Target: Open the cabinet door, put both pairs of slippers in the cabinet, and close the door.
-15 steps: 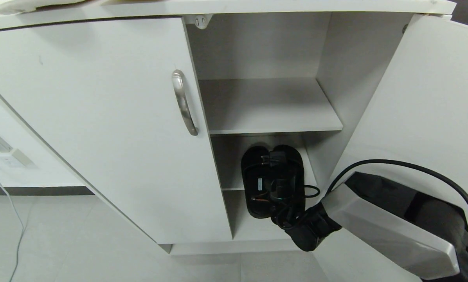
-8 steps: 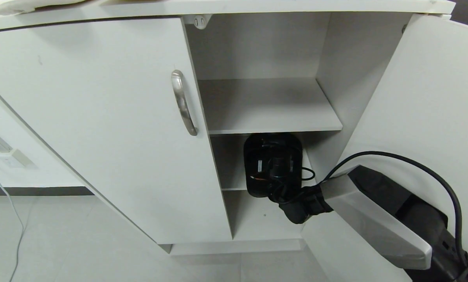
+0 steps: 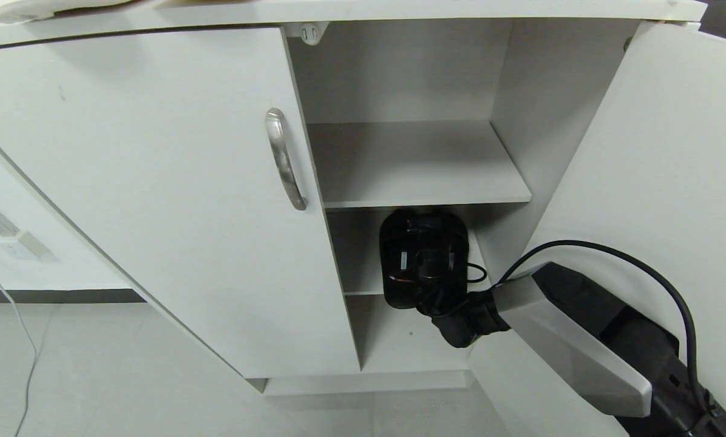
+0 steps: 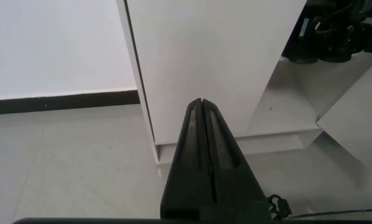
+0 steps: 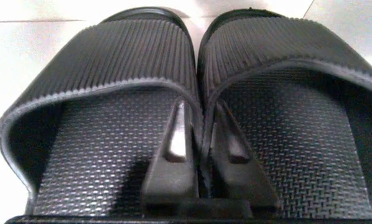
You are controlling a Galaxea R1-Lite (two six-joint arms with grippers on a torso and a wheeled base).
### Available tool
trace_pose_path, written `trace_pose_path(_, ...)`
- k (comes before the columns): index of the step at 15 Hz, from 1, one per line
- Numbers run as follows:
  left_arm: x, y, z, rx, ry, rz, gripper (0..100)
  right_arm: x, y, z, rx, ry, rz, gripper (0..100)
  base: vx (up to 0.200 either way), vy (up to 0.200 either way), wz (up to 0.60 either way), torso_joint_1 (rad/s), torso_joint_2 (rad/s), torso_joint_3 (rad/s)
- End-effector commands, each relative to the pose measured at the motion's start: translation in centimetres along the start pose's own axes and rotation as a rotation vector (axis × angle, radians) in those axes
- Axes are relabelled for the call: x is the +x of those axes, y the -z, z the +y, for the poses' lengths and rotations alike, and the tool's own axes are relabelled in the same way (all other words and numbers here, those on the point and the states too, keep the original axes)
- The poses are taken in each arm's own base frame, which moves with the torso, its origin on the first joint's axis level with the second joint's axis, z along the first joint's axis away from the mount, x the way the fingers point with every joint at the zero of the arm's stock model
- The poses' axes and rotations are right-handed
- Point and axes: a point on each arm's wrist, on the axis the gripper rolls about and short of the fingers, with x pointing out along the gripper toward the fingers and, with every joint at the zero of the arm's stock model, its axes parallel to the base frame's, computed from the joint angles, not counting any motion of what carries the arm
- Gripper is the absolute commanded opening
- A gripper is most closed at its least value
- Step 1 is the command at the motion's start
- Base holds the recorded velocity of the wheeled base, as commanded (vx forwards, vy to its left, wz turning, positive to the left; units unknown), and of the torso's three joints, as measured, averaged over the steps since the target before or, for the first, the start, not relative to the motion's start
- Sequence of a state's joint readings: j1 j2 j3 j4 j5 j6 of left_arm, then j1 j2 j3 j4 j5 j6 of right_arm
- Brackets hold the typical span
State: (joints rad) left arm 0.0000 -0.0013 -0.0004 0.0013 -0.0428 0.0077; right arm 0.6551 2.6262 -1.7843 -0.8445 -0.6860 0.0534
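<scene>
A pair of black ribbed slippers [image 3: 422,255] sits side by side at the lower shelf [image 3: 363,273] of the white cabinet, toes tucked under the upper shelf [image 3: 417,164]. My right gripper [image 5: 198,134] is opening at the two touching inner edges of the slippers [image 5: 130,74], its fingers [image 5: 173,140] lying over the footbeds. In the head view the right gripper [image 3: 430,276] reaches in from the lower right. My left gripper [image 4: 201,106] hangs shut with nothing in it, low over the floor before the cabinet; the slippers [image 4: 323,40] show beyond it.
The cabinet's right door [image 3: 660,152] stands swung open beside my right arm. The left door [image 3: 144,182] is closed, with a metal handle [image 3: 285,159]. The bottom compartment [image 3: 405,346] is bare. A white cable [image 3: 17,315] runs down the wall at left.
My right arm has pushed the slippers deeper into the cabinet, from hanging out over the bottom compartment to lying over the lower shelf. The left arm has stayed still.
</scene>
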Motion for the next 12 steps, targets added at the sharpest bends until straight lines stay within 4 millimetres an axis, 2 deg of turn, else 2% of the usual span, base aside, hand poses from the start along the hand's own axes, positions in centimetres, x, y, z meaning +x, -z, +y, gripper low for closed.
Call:
trace_pose_path(1, 0.0, 0.0, 0.0, 0.000, 0.000, -0.001, 0, 0.0, 0.4, 0.0, -0.004, 0.002, 0.007, 100, 0.000, 0.000, 0.00, 0.000, 0.00, 0.000)
trace_pose_path(4, 0.0, 0.0, 0.0, 0.000, 0.000, -0.001, 0, -0.2, 0.4, 0.0, -0.002, 0.000, 0.007, 100, 0.000, 0.000, 0.00, 0.000, 0.00, 0.000)
trace_pose_path(6, 0.0, 0.0, 0.0, 0.000, -0.001, 0.002, 0, -1.1, 0.0, -0.1, -0.006, -0.009, 0.012, 100, 0.000, 0.000, 0.00, 0.000, 0.00, 0.000)
trace_pose_path(9, 0.0, 0.0, 0.0, 0.000, -0.001, 0.000, 0, -3.6, -0.9, -0.7, -0.005, -0.030, 0.010, 100, 0.000, 0.000, 0.00, 0.000, 0.00, 0.000)
trace_pose_path(12, 0.0, 0.0, 0.0, 0.000, -0.001, 0.000, 0, -7.8, -2.1, -2.0, 0.001, -0.069, 0.005, 100, 0.000, 0.000, 0.00, 0.000, 0.00, 0.000)
